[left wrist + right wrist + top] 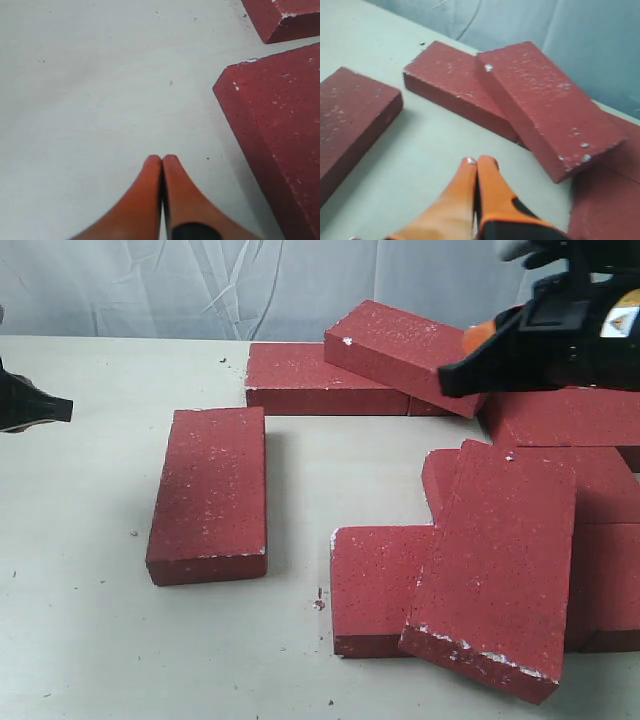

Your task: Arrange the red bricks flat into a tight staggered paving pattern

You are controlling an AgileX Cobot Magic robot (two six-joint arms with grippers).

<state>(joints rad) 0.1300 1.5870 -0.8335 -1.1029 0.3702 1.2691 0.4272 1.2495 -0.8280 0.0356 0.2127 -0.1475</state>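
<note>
Several red bricks lie on the pale table. One lone brick lies flat at centre left. At the back a flat brick carries a tilted brick on its right end. On the right, another tilted brick leans over a flat one in a loose cluster. My left gripper is shut on nothing above bare table, beside the lone brick; its dark tip shows at the exterior view's left edge. My right gripper is shut and empty, hovering near the tilted back brick.
Bare table spreads across the left and front. A grey-white cloth backdrop hangs behind the table's far edge. Small red crumbs lie just left of the right cluster.
</note>
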